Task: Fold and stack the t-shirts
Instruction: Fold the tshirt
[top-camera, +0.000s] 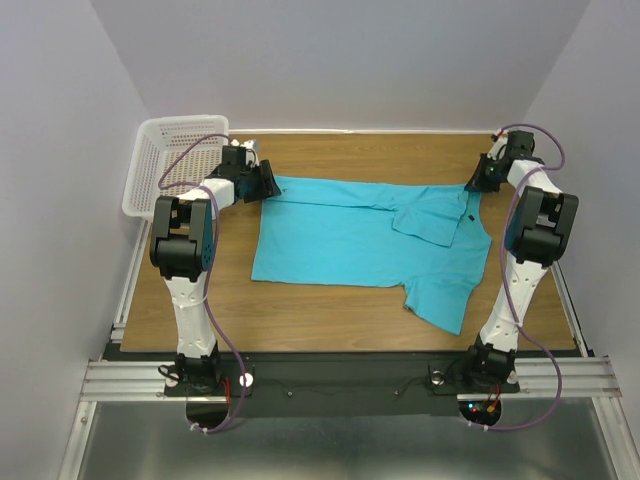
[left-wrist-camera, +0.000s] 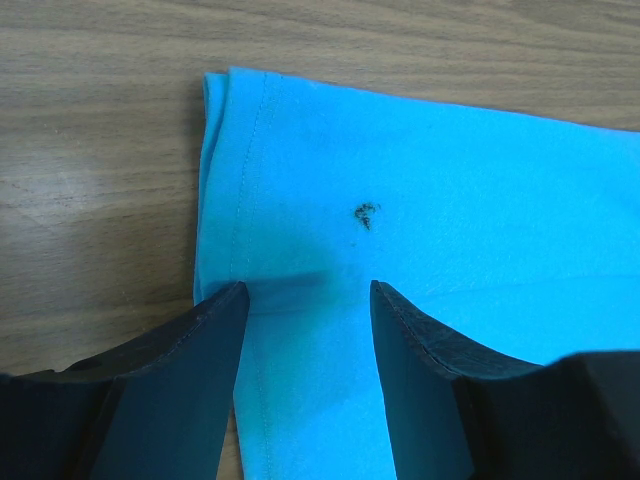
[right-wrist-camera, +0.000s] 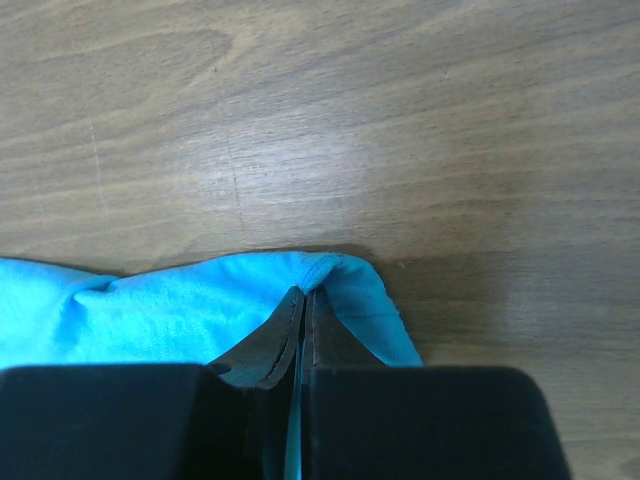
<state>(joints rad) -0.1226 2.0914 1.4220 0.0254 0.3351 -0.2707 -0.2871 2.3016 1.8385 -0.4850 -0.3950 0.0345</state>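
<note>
1. Top external view: the turquoise t-shirt (top-camera: 350, 235) is lying spread across the middle of the wooden table (top-camera: 330, 325). One sleeve is folded inward near its right side and a flap is sticking out toward the near edge. The left gripper (top-camera: 268, 183) is sitting at the shirt's far left corner, and the right gripper (top-camera: 476, 182) at its far right corner. A white mesh basket (top-camera: 172, 160) is sitting at the table's far left corner, just beyond the left arm.
2. Left wrist view: the left gripper (left-wrist-camera: 308, 300) is standing with its fingers (left-wrist-camera: 195, 350) spread apart, straddling a strip of the t-shirt (left-wrist-camera: 450, 200) beside its stitched hem corner. The cloth is lying flat between them. A small dark speck (left-wrist-camera: 365, 213) is showing on the cloth just ahead of the fingers.
3. Right wrist view: the right gripper (right-wrist-camera: 303, 310) is pinching the rolled edge of the t-shirt (right-wrist-camera: 150, 310), its jaws pressed together on the cloth. The cloth is resting on the bare wood of the table (right-wrist-camera: 320, 120).
</note>
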